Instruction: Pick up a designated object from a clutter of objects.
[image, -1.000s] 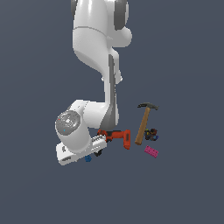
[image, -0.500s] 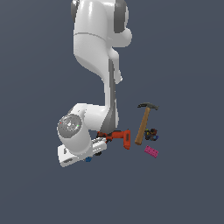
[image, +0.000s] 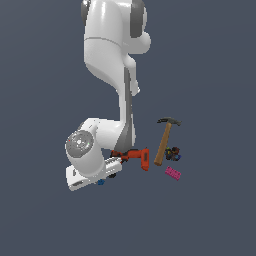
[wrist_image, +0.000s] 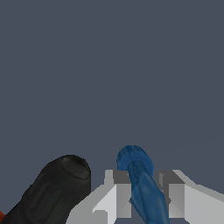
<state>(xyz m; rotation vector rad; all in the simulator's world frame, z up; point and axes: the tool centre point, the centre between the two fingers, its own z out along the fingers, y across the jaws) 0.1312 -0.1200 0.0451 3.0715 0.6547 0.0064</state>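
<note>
A bare simulated scene, not a real room

Everything sits in one flat, even slate-grey field with no walls, floor line, furniture or shadows, the look of a simulator's render. The white robot arm (image: 107, 75) has smooth, untextured shading. Around the orange-black power drill (image: 134, 156) lie a few simply modelled things: a wooden-handled hammer (image: 164, 141) just beside it, a pink brick (image: 173, 173) and a dark multicoloured small piece (image: 174, 154) near the hammer. The wrist view shows the same plain grey beyond the drill.
</note>
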